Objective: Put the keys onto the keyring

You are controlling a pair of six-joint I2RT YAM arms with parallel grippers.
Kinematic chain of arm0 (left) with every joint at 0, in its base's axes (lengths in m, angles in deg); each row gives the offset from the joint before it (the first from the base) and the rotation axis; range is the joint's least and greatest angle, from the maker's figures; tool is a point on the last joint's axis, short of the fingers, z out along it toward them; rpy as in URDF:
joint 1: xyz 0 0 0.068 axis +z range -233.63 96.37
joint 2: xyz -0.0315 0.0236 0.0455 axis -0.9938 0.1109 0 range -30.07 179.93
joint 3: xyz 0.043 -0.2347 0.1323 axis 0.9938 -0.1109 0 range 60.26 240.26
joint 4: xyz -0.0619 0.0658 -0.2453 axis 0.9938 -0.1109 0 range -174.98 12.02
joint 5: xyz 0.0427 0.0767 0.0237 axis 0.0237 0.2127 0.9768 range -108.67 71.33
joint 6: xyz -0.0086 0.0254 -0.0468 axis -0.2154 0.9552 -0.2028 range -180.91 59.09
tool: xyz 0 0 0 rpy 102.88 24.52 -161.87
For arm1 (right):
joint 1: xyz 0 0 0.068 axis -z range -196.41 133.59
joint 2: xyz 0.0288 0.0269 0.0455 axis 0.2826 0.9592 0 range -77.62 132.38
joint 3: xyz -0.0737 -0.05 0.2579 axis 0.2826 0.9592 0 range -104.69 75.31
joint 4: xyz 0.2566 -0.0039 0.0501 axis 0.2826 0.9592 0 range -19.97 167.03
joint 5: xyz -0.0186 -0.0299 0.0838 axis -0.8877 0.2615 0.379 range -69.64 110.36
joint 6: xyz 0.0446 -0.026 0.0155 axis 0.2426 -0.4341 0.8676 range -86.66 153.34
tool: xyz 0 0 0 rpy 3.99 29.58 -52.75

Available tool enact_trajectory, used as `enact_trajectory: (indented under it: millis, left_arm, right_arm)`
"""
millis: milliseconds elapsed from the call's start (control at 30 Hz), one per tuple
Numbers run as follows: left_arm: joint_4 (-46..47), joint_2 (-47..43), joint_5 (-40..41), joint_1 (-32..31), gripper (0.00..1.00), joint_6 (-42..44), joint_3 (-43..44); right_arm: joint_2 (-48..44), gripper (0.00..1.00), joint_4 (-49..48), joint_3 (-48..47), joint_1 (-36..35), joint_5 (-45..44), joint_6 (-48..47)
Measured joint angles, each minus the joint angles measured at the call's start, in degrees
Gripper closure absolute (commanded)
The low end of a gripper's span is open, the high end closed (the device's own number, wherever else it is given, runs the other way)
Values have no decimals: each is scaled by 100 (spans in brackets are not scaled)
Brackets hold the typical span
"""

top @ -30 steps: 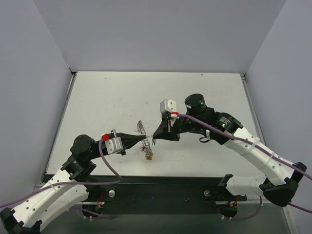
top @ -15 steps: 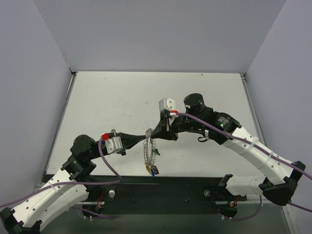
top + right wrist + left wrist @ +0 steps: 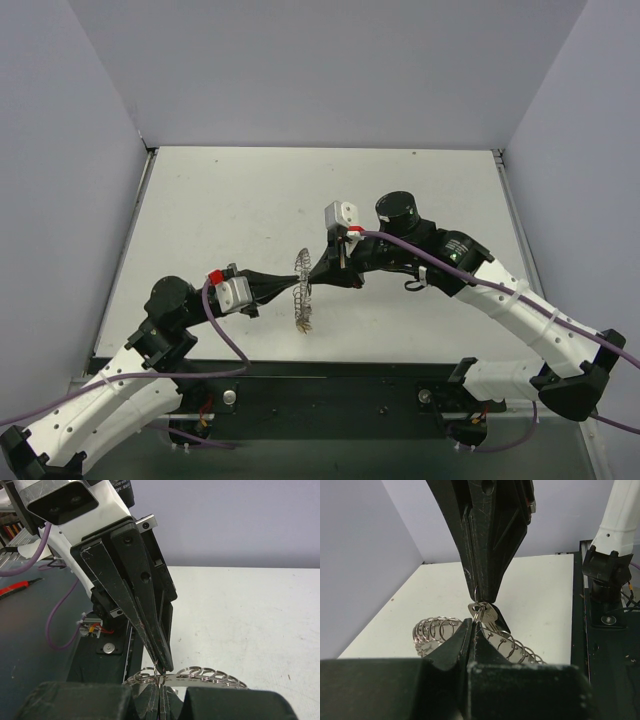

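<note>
The silvery coiled keyring hangs above the table between my two grippers, with a small bunch of keys dangling under it. My left gripper comes in from the left and my right gripper from the right, tips almost touching. In the left wrist view my left gripper is shut on a loop of the keyring, with a dark-headed key just behind. In the right wrist view my right gripper is shut on the keyring at the same spot.
The white table is walled by grey panels on three sides. A black base rail runs along the near edge, with purple cables beside both arms.
The keyring has swung: it lay across the left tip, then hung long towards the near edge, and now reaches both behind and in front of the tips. Both grippers stayed shut, tips together.
</note>
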Motion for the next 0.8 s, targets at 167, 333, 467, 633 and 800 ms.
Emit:
enact_trajectory:
  millis: [167, 333, 467, 633, 800]
  left_arm:
    - [-2, 0, 35, 0, 100, -55, 0]
    - [-7, 0, 92, 2, 100, -92, 0]
    - [9, 17, 260, 31, 100, -160, 13]
    - [9, 22, 708, 37, 100, -551, 33]
    - [83, 20, 1228, 37, 100, -1095, 31]
  right_arm:
    - [0, 100, 0, 0, -17, -7, -2]
    - [0, 100, -7, 0, -22, -28, -2]
    - [0, 100, -4, 0, -70, -31, 26]
    - [-131, 100, -249, 164, -101, -216, 136]
    - [-457, 100, -540, 448, -101, -400, 289]
